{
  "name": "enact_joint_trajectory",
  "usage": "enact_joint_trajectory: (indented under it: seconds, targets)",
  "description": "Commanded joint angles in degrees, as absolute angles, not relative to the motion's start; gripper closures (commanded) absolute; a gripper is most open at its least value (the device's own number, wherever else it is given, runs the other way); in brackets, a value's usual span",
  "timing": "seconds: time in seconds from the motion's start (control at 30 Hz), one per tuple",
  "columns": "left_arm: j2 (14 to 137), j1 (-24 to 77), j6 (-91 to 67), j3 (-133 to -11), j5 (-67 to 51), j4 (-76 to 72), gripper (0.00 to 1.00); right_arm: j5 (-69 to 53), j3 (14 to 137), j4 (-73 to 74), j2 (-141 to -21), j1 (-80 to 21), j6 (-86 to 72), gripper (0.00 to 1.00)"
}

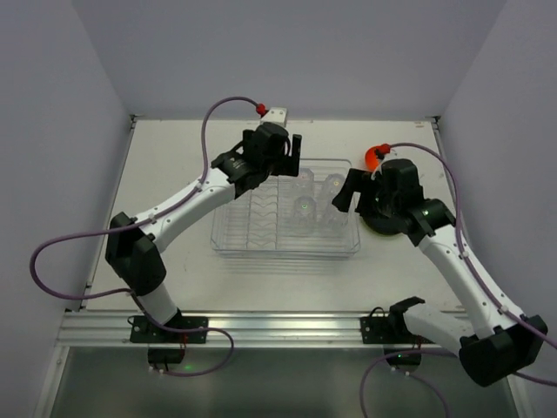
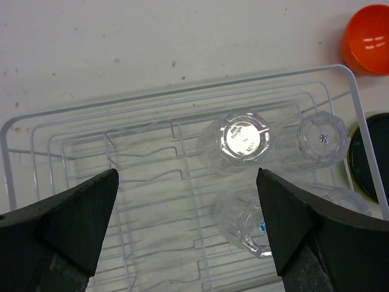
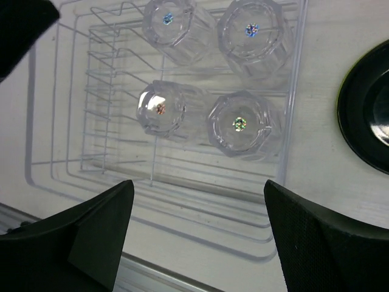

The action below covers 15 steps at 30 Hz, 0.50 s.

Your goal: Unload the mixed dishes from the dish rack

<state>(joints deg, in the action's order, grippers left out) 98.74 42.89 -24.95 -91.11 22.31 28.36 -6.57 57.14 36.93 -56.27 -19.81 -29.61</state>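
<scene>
dish rack [image 1: 261,228]: white-coated wire, smooth, glossy, open grid floor | tumblers [image 3: 240,123]: clear, faceted, bright glints | bowl [image 2: 368,39]: orange-red, high gloss | black plate [image 3: 371,115]: smooth, glossy, reflective | table [image 2: 121,48]: white, matt, faintly speckled | left gripper [image 2: 188,219], right gripper [image 3: 197,234]: fingers matt black, finely grained | rail [image 1: 287,326]: bare brushed metal

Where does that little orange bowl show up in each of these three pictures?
Top external: the orange bowl sits just beyond the far right corner of the dish rack.
Left wrist: the orange bowl is in the top right corner, outside the rack.
Right wrist: it is not in this picture.
Shared landmark: the dish rack with its four tumblers appears in all three views.
</scene>
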Motion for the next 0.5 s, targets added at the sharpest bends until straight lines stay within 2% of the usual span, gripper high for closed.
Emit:
enact_joint_trajectory:
  seconds: [0.0, 0.17, 0.47]
  targets:
    - [94.8, 41.8, -26.2, -89.7, 24.1, 25.7, 0.0, 4.3, 63.0, 40.0, -63.3, -22.1, -27.6, 0.12]
    - [92.1, 41.7, -25.8, -86.6, 23.8, 25.3, 0.0, 6.9, 67.7, 43.4, -73.4, -24.0, -27.0, 0.12]
    - [87.0, 41.7, -24.5, -81.5, 22.7, 24.0, 0.0, 5.9, 69.0, 41.4, -81.4, -25.0, -27.9, 0.12]
